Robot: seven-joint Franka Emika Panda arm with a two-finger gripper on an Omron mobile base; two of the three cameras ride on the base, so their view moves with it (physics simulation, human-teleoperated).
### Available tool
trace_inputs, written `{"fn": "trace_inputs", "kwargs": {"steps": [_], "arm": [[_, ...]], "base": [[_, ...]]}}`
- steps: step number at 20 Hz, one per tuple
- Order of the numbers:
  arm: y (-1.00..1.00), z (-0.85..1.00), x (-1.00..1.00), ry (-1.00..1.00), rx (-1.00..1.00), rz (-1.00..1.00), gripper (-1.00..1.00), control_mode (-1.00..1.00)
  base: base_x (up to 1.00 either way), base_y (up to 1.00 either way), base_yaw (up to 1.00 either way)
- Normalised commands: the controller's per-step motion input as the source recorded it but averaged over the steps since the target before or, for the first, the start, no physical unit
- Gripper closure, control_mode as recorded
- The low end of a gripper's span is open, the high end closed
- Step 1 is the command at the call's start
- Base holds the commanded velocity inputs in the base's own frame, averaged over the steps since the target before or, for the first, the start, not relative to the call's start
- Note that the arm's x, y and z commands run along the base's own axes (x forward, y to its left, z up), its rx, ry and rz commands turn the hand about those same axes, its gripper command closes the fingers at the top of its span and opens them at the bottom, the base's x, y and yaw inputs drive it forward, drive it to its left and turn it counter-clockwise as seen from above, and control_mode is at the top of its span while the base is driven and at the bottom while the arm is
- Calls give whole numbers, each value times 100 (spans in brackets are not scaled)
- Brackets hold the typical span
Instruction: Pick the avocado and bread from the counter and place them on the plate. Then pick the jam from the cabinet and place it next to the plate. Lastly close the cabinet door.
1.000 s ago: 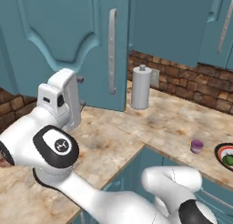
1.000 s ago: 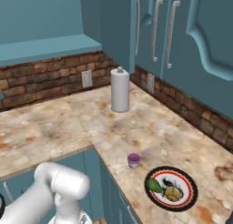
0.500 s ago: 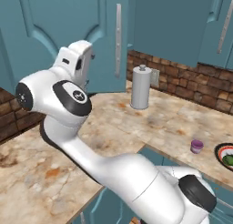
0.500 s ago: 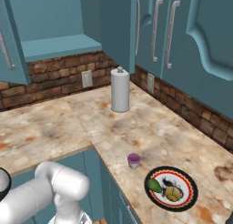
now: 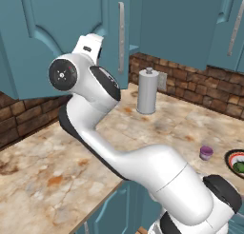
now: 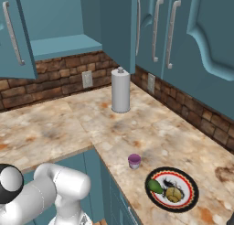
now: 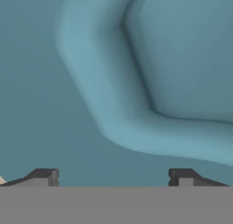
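Observation:
My gripper (image 7: 113,177) is open with nothing between its tips, held close against the raised arched panel of the cabinet door (image 7: 136,82). In the left base view my white hand (image 5: 89,43) is lifted up to that tall teal cabinet door (image 5: 57,33), left of its grey bar handle (image 5: 121,38). The same door (image 6: 18,36) stands swung out from the open cabinet (image 6: 59,45). Far to the right on the counter (image 6: 59,123), the plate (image 6: 189,192) carries the avocado (image 6: 155,186) and the bread (image 6: 172,194). The purple jam (image 6: 134,161) stands just left of the plate.
A tall grey paper-towel roll (image 6: 120,90) stands near the brick back wall (image 6: 55,80). The cabinet doors right of the shelf are shut. My arm's white links (image 5: 143,166) rise across the counter's front edge.
My arm has swung up from low over the counter, and the hand has risen to the cabinet door. The things on the counter have not moved.

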Motion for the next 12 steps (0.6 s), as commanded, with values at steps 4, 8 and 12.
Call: {"fn": "trace_inputs", "kwargs": {"steps": [4,8,12], "arm": [[-8,-19,7,7,0,46,-100,-100],[-5,-25,23,7,0,46,-100,-100],[-4,-42,86,8,0,32,-100,-100]], "base": [[0,0,0],[0,0,0],[0,0,0]]}}
